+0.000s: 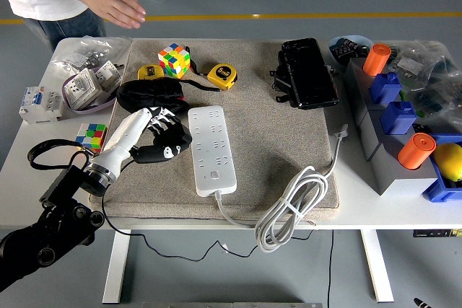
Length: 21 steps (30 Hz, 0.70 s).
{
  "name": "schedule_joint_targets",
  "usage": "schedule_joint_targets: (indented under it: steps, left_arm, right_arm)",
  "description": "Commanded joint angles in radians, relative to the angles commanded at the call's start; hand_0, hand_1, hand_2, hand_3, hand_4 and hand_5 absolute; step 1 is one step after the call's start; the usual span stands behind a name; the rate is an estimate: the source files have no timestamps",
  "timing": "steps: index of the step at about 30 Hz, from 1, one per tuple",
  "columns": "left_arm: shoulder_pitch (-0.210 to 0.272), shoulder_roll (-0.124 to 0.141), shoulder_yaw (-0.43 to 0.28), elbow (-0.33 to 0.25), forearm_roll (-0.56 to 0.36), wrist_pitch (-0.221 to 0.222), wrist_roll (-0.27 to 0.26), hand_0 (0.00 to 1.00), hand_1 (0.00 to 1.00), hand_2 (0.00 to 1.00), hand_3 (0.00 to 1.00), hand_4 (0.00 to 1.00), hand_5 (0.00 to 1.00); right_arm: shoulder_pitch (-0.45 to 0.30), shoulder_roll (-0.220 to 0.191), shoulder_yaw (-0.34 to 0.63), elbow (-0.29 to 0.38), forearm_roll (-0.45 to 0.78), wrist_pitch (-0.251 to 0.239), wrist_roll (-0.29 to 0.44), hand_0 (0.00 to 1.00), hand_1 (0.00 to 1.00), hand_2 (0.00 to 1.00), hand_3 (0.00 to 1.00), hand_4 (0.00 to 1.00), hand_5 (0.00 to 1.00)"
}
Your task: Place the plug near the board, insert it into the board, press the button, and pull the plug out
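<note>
No text can be read. The two yellow tape measures (221, 74) beside the colour cube (174, 60) carry dark round labels, and the small boxes (88, 83) left of that cube show print, all too small to make out.

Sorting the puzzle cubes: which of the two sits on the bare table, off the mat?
The smaller cube at the mat's left edge; the other cube sits on the mat.

A white power strip (211, 151) lies on a beige mat (267, 135), with yellow tape measures (221, 75) and multicoloured cubes (174, 60).
</note>
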Motion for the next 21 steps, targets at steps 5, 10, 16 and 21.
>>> schedule_joint_targets:
  steps: [5, 10, 16, 21]
  left_arm:
    - [-0.032, -0.004, 0.036, 0.016, -0.014, 0.001, -0.020, 0.354, 0.389, 0.431, 0.547, 0.718, 0.002]
    - [-0.066, -0.011, 0.066, 0.043, -0.029, 0.000, -0.038, 0.354, 0.389, 0.431, 0.547, 0.718, 0.002]
    - [-0.112, -0.018, 0.120, 0.082, -0.043, -0.007, -0.050, 0.356, 0.391, 0.430, 0.546, 0.713, 0.002]
    - [-0.126, -0.022, 0.143, 0.108, -0.047, -0.013, -0.057, 0.364, 0.392, 0.431, 0.544, 0.711, 0.002]
  right_arm:
    - [0.000, -0.001, 0.002, 0.002, -0.002, 0.000, 0.001, 0.649, 0.711, 0.719, 0.633, 0.918, 0.532]
    - [0.000, 0.000, -0.003, 0.000, 0.002, 0.001, 0.000, 0.649, 0.711, 0.719, 0.633, 0.918, 0.532]
    - [0.000, -0.001, -0.002, 0.000, 0.003, 0.000, 0.000, 0.651, 0.711, 0.720, 0.633, 0.919, 0.533]
    - [0.002, -0.001, -0.002, 0.002, 0.002, 0.000, 0.000, 0.651, 0.711, 0.719, 0.635, 0.920, 0.534]
